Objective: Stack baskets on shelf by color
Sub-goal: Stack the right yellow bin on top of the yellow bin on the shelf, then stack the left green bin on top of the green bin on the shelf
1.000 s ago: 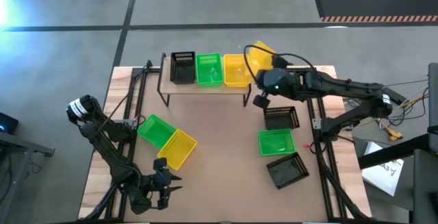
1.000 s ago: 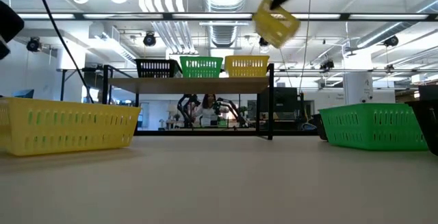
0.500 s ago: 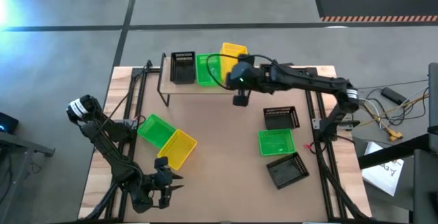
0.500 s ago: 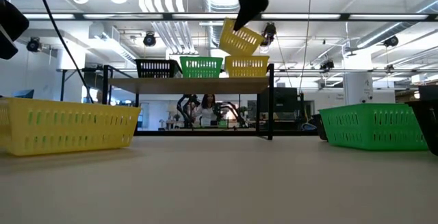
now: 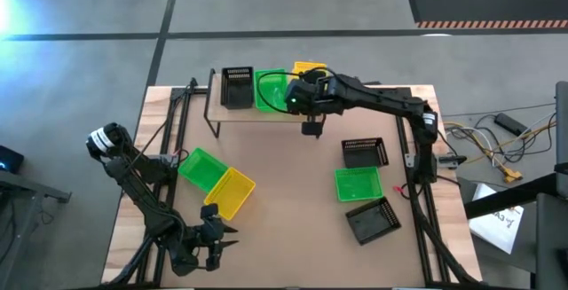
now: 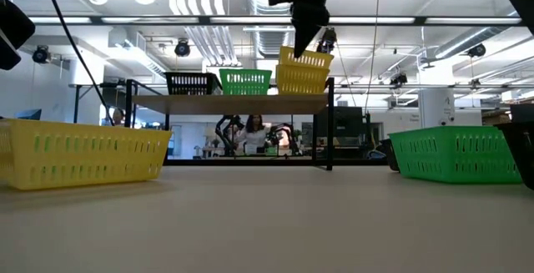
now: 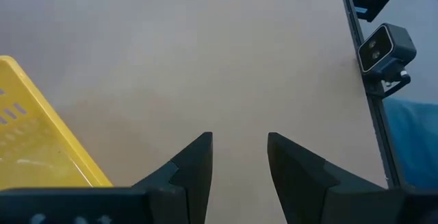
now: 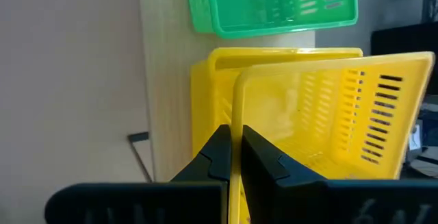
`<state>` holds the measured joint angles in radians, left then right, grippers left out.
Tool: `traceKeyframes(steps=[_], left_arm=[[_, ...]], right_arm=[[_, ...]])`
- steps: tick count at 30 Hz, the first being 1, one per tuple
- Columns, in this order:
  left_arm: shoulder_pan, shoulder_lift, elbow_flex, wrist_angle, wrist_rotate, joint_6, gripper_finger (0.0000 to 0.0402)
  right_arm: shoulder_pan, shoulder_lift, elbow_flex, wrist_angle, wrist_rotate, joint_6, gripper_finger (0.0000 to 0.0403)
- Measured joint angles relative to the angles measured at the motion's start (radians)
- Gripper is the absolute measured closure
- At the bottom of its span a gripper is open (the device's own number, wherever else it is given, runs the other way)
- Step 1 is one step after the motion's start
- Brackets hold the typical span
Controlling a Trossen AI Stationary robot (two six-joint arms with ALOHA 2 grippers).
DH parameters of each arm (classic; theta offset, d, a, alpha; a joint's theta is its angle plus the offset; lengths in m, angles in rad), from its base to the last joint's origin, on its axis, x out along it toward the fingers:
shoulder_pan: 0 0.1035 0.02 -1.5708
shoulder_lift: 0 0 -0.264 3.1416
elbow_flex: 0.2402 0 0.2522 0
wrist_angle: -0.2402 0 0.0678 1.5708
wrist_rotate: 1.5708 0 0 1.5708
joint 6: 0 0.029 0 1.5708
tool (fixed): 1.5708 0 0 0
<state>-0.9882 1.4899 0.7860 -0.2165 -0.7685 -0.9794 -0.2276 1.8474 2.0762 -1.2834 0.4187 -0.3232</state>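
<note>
My right gripper (image 5: 304, 82) hangs over the right end of the light-wood shelf (image 5: 263, 113), shut on a yellow basket (image 6: 305, 58). That basket sits tilted directly over a second yellow basket (image 6: 300, 83) standing on the shelf. A green basket (image 5: 271, 90) and a black basket (image 5: 237, 86) stand on the shelf to its left. My left gripper (image 7: 239, 157) waits open near the table's near-left corner, beside a yellow basket (image 7: 37, 148) on the table. My right gripper pinches the long rim (image 8: 236, 107) of the held yellow basket, one finger inside (image 8: 263, 157) and one outside the wall. The fingers come from above, pointing down. The basket hangs tilted below them, its bottom down at the top of the shelf's yellow basket.
On the table's left lie a green basket (image 5: 202, 168) and a yellow one (image 5: 232, 192). On the right lie a black basket (image 5: 364, 152), a green one (image 5: 358, 184) and another black one (image 5: 373, 219). Bare tabletop shows in the middle.
My right gripper has carried the yellow basket from beyond the shelf's right end toward the table's left and down, until it stands over the shelf's yellow basket. The basket has come lower and more nearly level.
</note>
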Motion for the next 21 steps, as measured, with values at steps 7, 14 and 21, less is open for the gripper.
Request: traceKeyframes(steps=[7, 14, 21], left_arm=[[0.0, 0.0, -0.001, 0.0, 0.0, 0.0, 0.0277], [0.0, 0.0, -0.001, -0.001, -0.003, 0.002, 0.0277], [-0.003, -0.009, 0.032, -0.006, -0.019, 0.137, 0.0277]], right_arm=[[0.0, 0.008, -0.002, 0.01, 0.054, -0.01, 0.0343], [0.0, -0.029, 0.017, 0.01, 0.055, 0.056, 0.0262], [0.061, -0.117, -0.009, 0.017, 0.058, 0.214, 0.0262]])
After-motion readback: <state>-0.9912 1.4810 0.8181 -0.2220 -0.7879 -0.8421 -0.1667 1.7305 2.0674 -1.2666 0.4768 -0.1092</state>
